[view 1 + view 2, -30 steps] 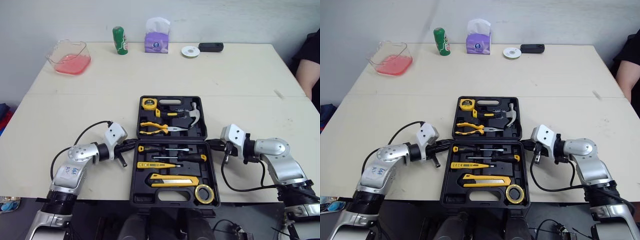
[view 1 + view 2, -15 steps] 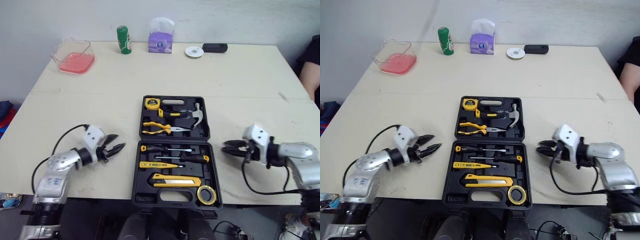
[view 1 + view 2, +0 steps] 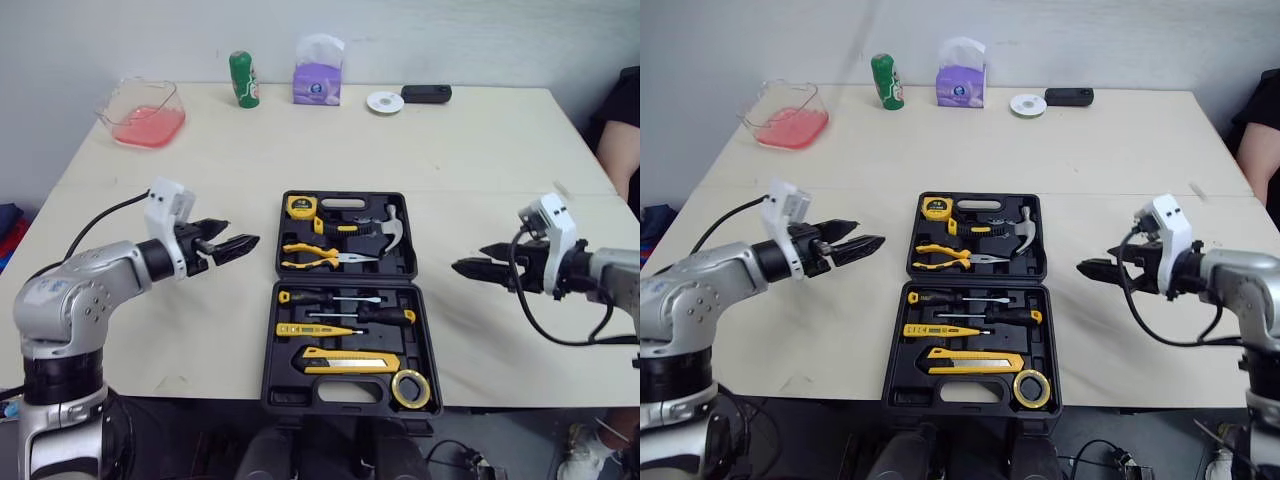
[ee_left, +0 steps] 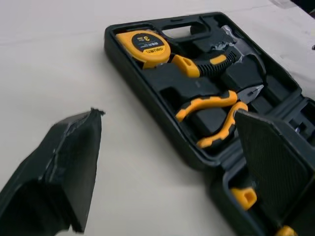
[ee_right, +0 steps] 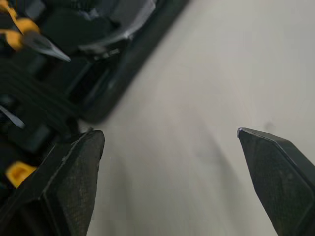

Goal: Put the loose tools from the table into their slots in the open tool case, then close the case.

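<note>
Step in hand: loading appears complete. No loose tool lies on the table (image 3: 480,160), so only closing the tool case (image 3: 268,350) is left.
Work item: the tool case lies open and flat at the centre of the frame, with its hinge running left to right across the middle.
Upper half: the tape measure (image 3: 299,207), hammer (image 3: 372,229) and pliers (image 3: 318,256) each sit in a slot.
Lower half: the screwdrivers (image 3: 330,298), yellow tester (image 3: 315,329), utility knife (image 3: 345,360) and roll of tape (image 3: 408,388) each sit in a slot.
Left side: the left claw (image 3: 238,238) hovers at centre left, near the upper half, fingers spread and holding nothing.
Right side: the right claw (image 3: 468,259) hovers at centre right, apart from the case wall, fingers spread and holding nothing.
Next move: probably catch the outer edge of one half and fold it over the hinge while the other claw steadies the case. A fast swing may unseat tools.
Surface: the table is pale beige, matte and bare around the case.
Upper frame: a clear tub (image 3: 142,112) of red stuff, a green can (image 3: 240,79), a tissue box (image 3: 317,72), a disc (image 3: 384,101) and a black device (image 3: 426,94) stand well apart from the case.
Room: a plain light wall stands behind the table, and a person's arm (image 3: 622,130) shows at the right edge.
</note>
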`<state>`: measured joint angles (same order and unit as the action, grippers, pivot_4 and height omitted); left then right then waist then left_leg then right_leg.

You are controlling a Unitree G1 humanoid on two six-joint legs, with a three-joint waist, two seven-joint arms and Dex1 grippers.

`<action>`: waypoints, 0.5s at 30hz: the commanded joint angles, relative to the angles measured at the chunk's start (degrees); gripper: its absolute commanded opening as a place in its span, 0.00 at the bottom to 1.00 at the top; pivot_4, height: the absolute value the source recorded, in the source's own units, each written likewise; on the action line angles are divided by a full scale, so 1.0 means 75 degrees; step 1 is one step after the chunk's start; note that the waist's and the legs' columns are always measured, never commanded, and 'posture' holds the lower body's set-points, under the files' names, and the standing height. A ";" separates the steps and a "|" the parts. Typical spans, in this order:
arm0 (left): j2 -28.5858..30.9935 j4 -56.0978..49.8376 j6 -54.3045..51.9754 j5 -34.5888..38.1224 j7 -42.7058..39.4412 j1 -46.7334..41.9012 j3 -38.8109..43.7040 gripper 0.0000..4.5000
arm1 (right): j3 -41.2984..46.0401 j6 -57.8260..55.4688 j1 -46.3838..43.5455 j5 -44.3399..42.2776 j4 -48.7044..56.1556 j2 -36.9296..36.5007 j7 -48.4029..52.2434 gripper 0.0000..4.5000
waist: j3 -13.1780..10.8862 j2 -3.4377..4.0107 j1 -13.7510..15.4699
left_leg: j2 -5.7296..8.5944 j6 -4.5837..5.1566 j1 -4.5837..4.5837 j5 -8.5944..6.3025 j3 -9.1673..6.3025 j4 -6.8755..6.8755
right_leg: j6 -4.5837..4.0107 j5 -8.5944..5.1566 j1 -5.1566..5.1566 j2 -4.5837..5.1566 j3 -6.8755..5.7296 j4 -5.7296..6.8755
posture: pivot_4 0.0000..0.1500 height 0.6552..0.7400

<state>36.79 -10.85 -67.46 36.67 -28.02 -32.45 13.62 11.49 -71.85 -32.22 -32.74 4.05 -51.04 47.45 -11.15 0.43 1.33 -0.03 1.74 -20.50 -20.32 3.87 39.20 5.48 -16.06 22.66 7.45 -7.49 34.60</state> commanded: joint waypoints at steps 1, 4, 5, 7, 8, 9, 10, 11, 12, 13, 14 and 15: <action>-0.0270 0.0581 -0.1266 -0.0017 0.0660 -0.1080 -0.0059 1.00 | -0.0153 -0.2098 -0.1187 -0.0414 -0.0020 0.0258 -0.0474 0.99 | -0.0002 -0.0004 -0.0007 | 0.0003 0.0001 -0.0008 0.0003 0.0001 0.0002 | 0.0000 0.0000 0.0005 -0.0006 -0.0002 0.0003 | 1.00 1.00; -0.0471 0.1000 -0.1492 -0.0200 0.0850 -0.1649 -0.0276 1.00 | -0.0108 -0.2706 -0.1666 -0.0358 -0.0146 0.0805 -0.1086 0.99 | 0.0001 -0.0009 -0.0004 | 0.0006 0.0001 -0.0017 0.0009 -0.0003 0.0000 | 0.0000 0.0000 0.0015 -0.0008 -0.0005 0.0006 | 1.00 1.00; -0.0542 0.1188 -0.1541 -0.0319 0.0958 -0.1824 -0.0380 1.00 | -0.0188 -0.2750 -0.1777 -0.0347 -0.0223 0.0959 -0.1340 0.99 | 0.0001 -0.0009 -0.0004 | 0.0008 0.0000 -0.0019 0.0009 -0.0005 -0.0001 | 0.0001 0.0000 0.0015 -0.0009 -0.0008 0.0005 | 1.00 1.00; -0.0420 0.1293 -0.1512 -0.0504 0.0842 -0.1923 -0.0893 1.00 | -0.0290 -0.2754 -0.1892 -0.0323 -0.0260 0.1144 -0.1661 0.99 | 0.0001 -0.0009 -0.0006 | 0.0016 0.0001 -0.0023 0.0009 -0.0003 -0.0002 | 0.0001 0.0000 0.0019 -0.0007 -0.0009 0.0006 | 1.00 1.00; -0.0387 0.1355 -0.1591 -0.0579 0.0822 -0.1956 -0.1114 1.00 | -0.0248 -0.2754 -0.2005 -0.0279 -0.0380 0.1310 -0.1912 0.99 | 0.0001 -0.0009 -0.0008 | 0.0021 0.0003 -0.0026 0.0011 -0.0001 -0.0002 | 0.0002 0.0001 0.0021 -0.0006 -0.0010 0.0005 | 1.00 1.00; -0.0339 0.1369 -0.1625 -0.0644 0.0773 -0.1963 -0.1312 1.00 | -0.0207 -0.2754 -0.2092 -0.0247 -0.0481 0.1430 -0.2118 0.99 | 0.0001 -0.0009 -0.0010 | 0.0025 0.0004 -0.0029 0.0011 0.0000 -0.0002 | 0.0004 0.0002 0.0025 -0.0004 -0.0009 0.0007 | 1.00 1.00; -0.0429 0.1460 -0.1610 -0.0688 0.0811 -0.2018 -0.1344 1.00 | -0.0221 -0.2754 -0.2207 -0.0161 -0.0563 0.1553 -0.2299 0.99 | 0.0000 -0.0009 -0.0014 | 0.0026 0.0006 -0.0031 0.0013 0.0002 0.0001 | 0.0007 0.0003 0.0026 -0.0005 -0.0010 0.0007 | 1.00 1.00; -0.0503 0.1545 -0.1606 -0.0718 0.0824 -0.2061 -0.1386 1.00 | -0.0231 -0.2754 -0.2307 -0.0121 -0.0649 0.1667 -0.2459 0.99 | 0.0001 -0.0009 -0.0017 | 0.0028 0.0008 -0.0033 0.0016 0.0004 0.0002 | 0.0011 0.0005 0.0030 -0.0005 -0.0011 0.0009 | 1.00 1.00; -0.0552 0.1604 -0.1590 -0.0738 0.0823 -0.2091 -0.1402 1.00 | -0.0244 -0.2754 -0.2364 -0.0121 -0.0695 0.1726 -0.2563 0.99 | 0.0001 -0.0010 -0.0019 | 0.0028 0.0007 -0.0035 0.0019 0.0005 0.0002 | 0.0011 0.0006 0.0035 -0.0005 -0.0010 0.0012 | 1.00 1.00; -0.0671 0.1674 -0.1545 -0.0785 0.0869 -0.2113 -0.1400 1.00 | -0.0260 -0.2754 -0.2423 -0.0099 -0.0760 0.1808 -0.2679 0.99 | 0.0001 -0.0010 -0.0015 | 0.0027 0.0004 -0.0041 0.0023 0.0003 0.0002 | 0.0011 0.0006 0.0040 -0.0006 -0.0008 0.0015 | 1.00 1.00; -0.0760 0.1706 -0.1539 -0.0817 0.0885 -0.2120 -0.1441 1.00 | -0.0259 -0.2754 -0.2469 -0.0049 -0.0810 0.1891 -0.2801 0.99 | 0.0002 -0.0011 -0.0010 | 0.0027 0.0001 -0.0051 0.0026 0.0000 0.0003 | 0.0011 0.0006 0.0049 -0.0006 -0.0008 0.0017 | 1.00 1.00; -0.0861 0.1761 -0.1488 -0.0878 0.0929 -0.2136 -0.1474 1.00 | -0.0290 -0.2754 -0.2514 0.0012 -0.0856 0.1961 -0.2893 0.99 | 0.0002 -0.0011 -0.0006 | 0.0028 -0.0001 -0.0069 0.0030 -0.0008 0.0004 | 0.0011 0.0006 0.0067 -0.0006 -0.0007 0.0020 | 1.00 1.00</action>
<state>31.11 2.73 -79.39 30.88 -21.29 -47.14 2.58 8.45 -92.21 -50.18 -33.08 -2.50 -36.62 27.20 -11.14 0.34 1.29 0.20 1.74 -21.17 -20.06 3.84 39.25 5.56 -16.02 23.35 7.41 -7.55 34.82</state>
